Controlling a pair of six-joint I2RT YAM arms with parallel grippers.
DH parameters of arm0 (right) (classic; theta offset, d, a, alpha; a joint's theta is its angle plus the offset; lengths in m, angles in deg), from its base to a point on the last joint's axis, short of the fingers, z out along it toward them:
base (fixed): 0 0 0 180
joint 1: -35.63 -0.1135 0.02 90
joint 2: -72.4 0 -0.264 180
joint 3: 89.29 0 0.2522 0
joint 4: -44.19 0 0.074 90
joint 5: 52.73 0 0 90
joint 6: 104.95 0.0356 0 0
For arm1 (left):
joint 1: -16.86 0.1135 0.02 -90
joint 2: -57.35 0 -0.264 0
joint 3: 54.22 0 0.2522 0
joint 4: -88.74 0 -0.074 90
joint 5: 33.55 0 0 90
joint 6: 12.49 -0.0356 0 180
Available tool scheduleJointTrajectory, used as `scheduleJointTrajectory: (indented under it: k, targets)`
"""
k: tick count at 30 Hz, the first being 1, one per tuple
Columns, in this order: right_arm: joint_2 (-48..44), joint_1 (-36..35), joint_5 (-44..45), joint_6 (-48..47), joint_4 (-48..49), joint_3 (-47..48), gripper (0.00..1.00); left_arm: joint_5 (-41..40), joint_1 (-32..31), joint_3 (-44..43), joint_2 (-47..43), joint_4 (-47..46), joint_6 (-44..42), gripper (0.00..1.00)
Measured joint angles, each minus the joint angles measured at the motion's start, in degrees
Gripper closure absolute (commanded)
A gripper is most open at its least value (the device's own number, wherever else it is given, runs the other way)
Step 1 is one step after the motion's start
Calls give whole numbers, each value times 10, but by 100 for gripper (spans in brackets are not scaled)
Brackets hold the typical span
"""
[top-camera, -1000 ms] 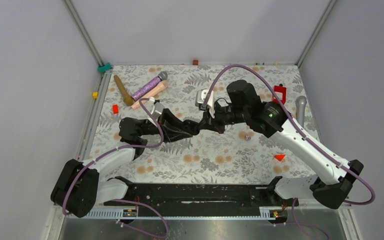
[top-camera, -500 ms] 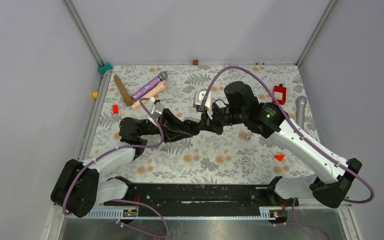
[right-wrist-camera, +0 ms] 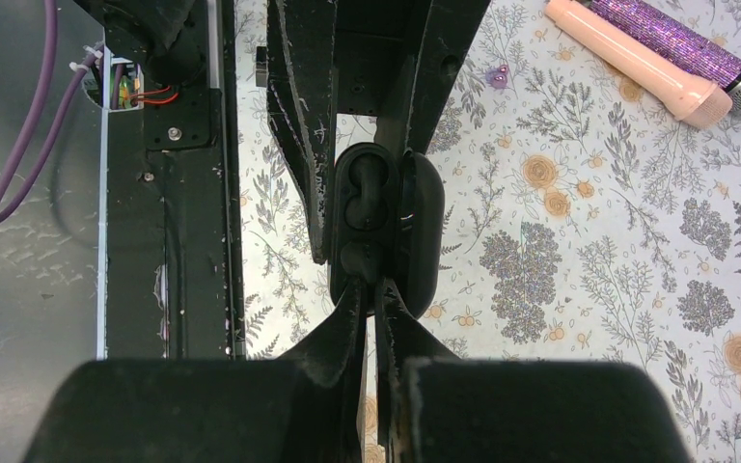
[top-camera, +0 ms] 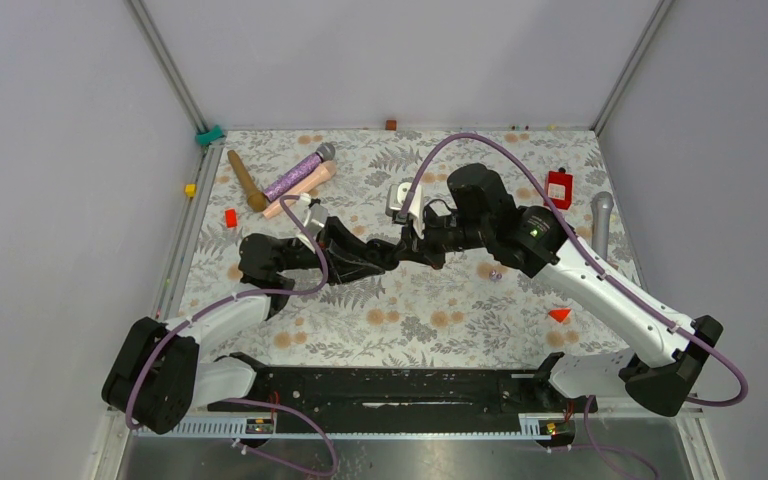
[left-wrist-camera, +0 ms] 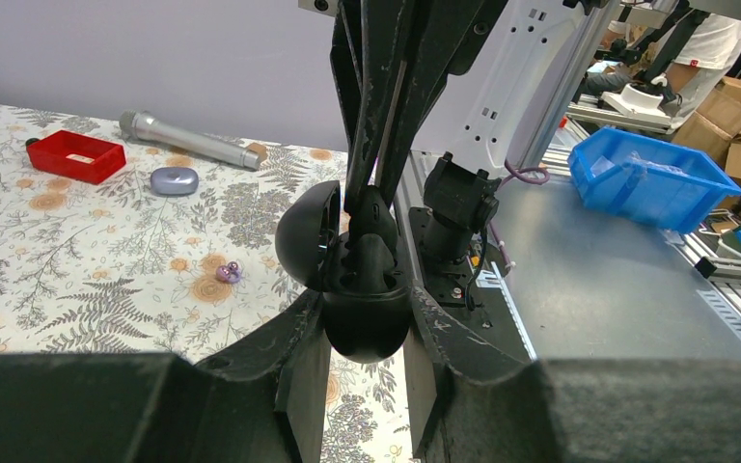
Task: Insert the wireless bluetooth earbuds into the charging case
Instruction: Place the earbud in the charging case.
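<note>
- Currently the left gripper (top-camera: 388,254) is clamped on the black charging case (left-wrist-camera: 365,318). One finger presses each side of its rounded body, and the case is held up off the floral cloth (top-camera: 420,310).
- The case's lid (left-wrist-camera: 307,236) stands open, hinged off to one side of those fingers.
- The right gripper (right-wrist-camera: 374,289) meets it head-on, tip to tip with the left gripper. Its two fingers are pressed together with no gap, and their ends sit at the rim of the case's open wells.
- Everything inside the wells is black on black. I cannot tell whether an earbud is seated there or pinched between the right fingertips.
- One purple earbud (left-wrist-camera: 227,273) lies loose on the cloth. It is beyond the left gripper and past the case, off to the lid's side. It is well apart from both sets of fingers and close under the right arm.
- Farther out in front of the left gripper lie a pale lilac pebble-shaped case (left-wrist-camera: 174,180), a red box (left-wrist-camera: 75,155) and a silver microphone (left-wrist-camera: 188,143).
- Well beyond the right gripper lie a pink microphone (right-wrist-camera: 637,58) and a purple glitter microphone (right-wrist-camera: 680,40), touching along their length.
</note>
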Motion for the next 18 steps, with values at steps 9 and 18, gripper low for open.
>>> scheduleJointTrajectory:
  k: [9,18]
  targets:
    - [0,0,0,1,1,-1,100,0,0,0,0,1,0,100]
    - [1,0,-4,12,4,-1,100,1,1,0,-3,1,1,100]
